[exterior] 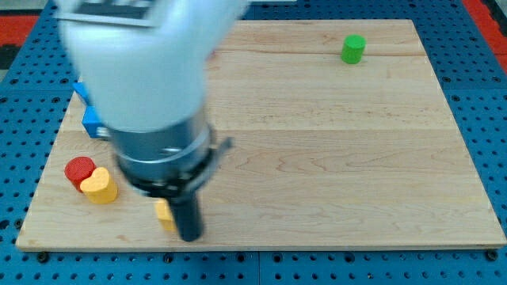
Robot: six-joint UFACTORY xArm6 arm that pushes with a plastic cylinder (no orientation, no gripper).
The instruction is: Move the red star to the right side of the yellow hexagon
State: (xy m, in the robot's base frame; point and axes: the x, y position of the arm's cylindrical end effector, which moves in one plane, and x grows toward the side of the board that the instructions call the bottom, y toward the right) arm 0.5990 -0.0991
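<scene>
My tip (190, 237) rests on the board near the view's bottom edge, left of centre. A small yellow block (165, 214) touches or nearly touches the rod's left side; it is partly hidden and I cannot make out its shape. No red star shows; the blurred arm (146, 87) covers much of the board's left half. A red round block (78, 169) and a yellow heart-like block (99, 187) sit together at the view's lower left, well left of my tip.
Two blue blocks (81, 92) (93, 123) peek out at the arm's left edge. A green cylinder (353, 49) stands at the view's top right. The wooden board's bottom edge (261, 247) is just below my tip.
</scene>
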